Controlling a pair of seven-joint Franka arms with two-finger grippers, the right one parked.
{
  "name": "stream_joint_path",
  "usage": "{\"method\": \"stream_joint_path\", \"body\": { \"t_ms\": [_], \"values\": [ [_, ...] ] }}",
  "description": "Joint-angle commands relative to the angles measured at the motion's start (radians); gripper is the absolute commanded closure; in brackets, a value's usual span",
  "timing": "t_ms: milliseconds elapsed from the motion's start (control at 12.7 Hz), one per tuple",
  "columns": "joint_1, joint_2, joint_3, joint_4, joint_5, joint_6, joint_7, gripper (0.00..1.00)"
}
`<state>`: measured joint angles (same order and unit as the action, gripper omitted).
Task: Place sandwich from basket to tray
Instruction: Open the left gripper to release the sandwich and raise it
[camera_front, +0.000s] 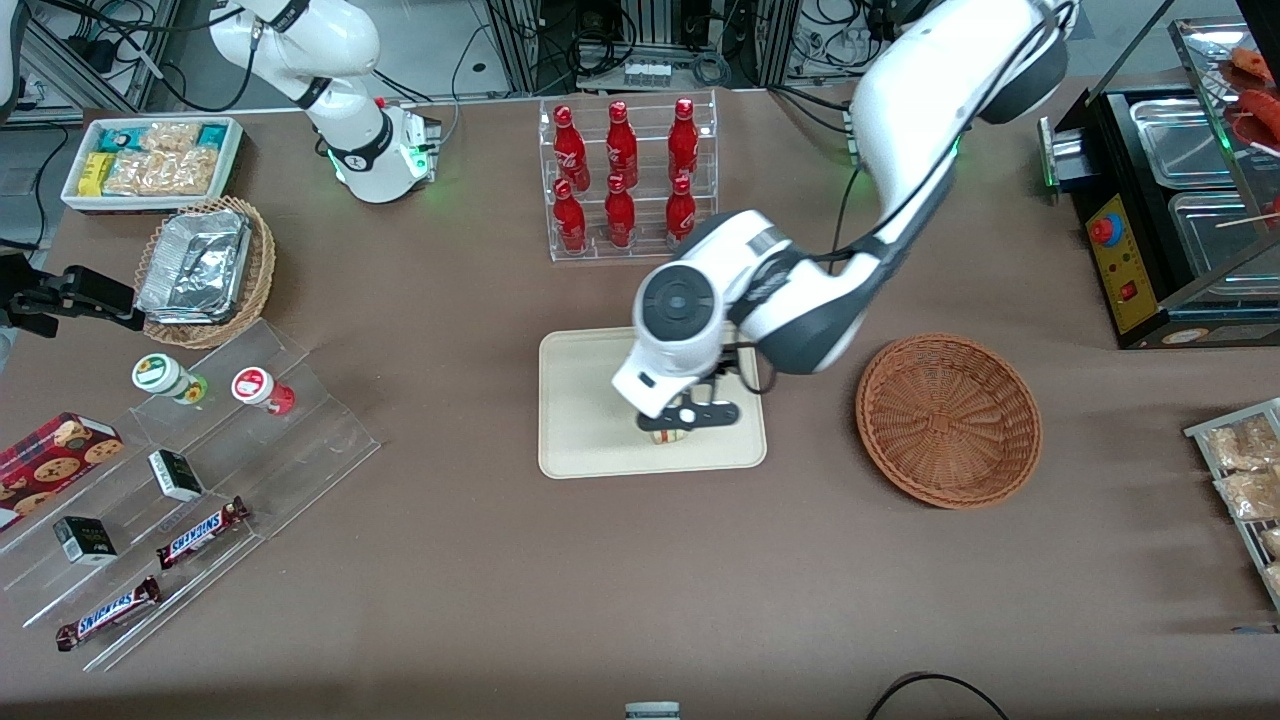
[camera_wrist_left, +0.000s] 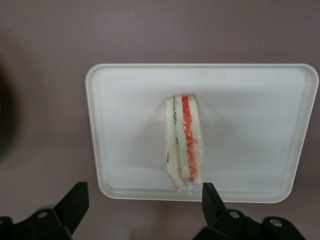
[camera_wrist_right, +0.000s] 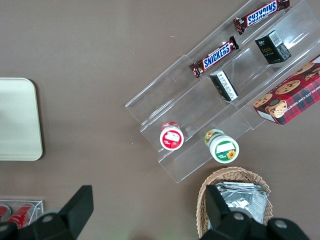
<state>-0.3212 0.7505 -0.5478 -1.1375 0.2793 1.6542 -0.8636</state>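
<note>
Center of the front view, middle of the tray: the sandwich lies on it w/ the gripper well above, fingers spread wide, nothing pinched. Wrist view shows the sandwich resting flat inside the rim, apart from both fingers. Judgement: release looks done. Farther right, the basket sits empty. Arm hides most of the sandwich and part of the tray in front view.
</note>
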Motion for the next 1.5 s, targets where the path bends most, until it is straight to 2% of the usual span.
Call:
{"method": "stream_joint_path", "body": {
  "t_ms": [0,315,709,866,945,1102,1417],
  "values": [
    [0.063,-0.080,0.006,-0.021,-0.025,-0.109,0.040,0.00],
    [0.238,-0.207,-0.015,-0.138,-0.046,-0.133,0.181,0.00],
    [0.263,-0.238,-0.014,-0.151,-0.045,-0.143,0.186,0.00],
    [0.312,-0.317,-0.009,-0.249,-0.051,-0.131,0.239,0.00],
    [0.320,-0.362,0.015,-0.295,-0.081,-0.129,0.300,0.00],
    [0.294,-0.428,0.125,-0.347,-0.155,-0.131,0.392,0.00],
    [0.277,-0.522,0.270,-0.407,-0.215,-0.163,0.596,0.00]
  ]
}}
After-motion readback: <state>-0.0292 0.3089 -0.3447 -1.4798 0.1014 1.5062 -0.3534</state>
